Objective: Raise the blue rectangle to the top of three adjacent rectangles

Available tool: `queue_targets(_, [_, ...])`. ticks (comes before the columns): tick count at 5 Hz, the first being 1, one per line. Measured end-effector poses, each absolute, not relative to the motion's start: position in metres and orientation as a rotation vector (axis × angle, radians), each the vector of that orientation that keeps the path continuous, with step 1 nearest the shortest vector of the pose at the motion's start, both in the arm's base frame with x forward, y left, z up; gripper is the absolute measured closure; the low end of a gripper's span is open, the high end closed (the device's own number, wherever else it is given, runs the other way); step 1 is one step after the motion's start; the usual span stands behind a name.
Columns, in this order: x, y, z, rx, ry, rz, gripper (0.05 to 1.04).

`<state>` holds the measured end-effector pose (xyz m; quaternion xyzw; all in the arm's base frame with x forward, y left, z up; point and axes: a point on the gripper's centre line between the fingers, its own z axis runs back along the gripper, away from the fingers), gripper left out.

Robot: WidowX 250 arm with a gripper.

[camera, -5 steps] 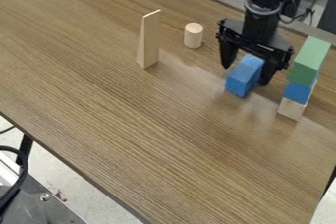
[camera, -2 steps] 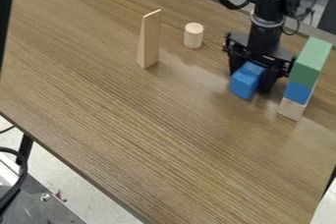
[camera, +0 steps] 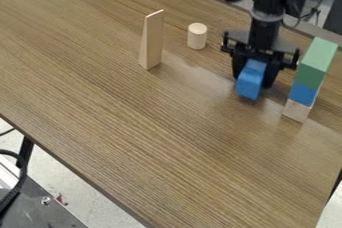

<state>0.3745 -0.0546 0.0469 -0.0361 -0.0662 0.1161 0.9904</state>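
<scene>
Blue rectangle (camera: 249, 85) inside table (camera: 167, 147) edges, stack (camera: 312, 72) apart

Soft light — glare on tabletop (camera: 167, 127)

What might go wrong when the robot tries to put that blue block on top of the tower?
The blue block gripped by the hand might slip out during lifting. The tower stands close by, so a sideways bump might knock off its green top block.

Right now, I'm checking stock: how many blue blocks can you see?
2: one blue block held in the gripper, and a stacked blue block between the green block and the pale block.
</scene>
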Motion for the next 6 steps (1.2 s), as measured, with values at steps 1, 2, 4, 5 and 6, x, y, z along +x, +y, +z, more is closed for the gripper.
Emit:
queue_targets(1, [0.368, -0.051, 0.086, -0.116, -0.138, 0.427, 0.494])
queue_targets(2, [0.362, -0.048, 0.124, -0.134, -0.180, 0.598, 0.494])
queue_targets(4, [0.361, -0.073, 0.174, -0.120, -0.236, 0.618, 0.494])
queue_targets(5, [0.369, -0.100, 0.173, -0.079, -0.212, 0.534, 0.494])
queue_targets(6, [0.372, -0.119, 0.163, -0.034, -0.182, 0.445, 0.494])
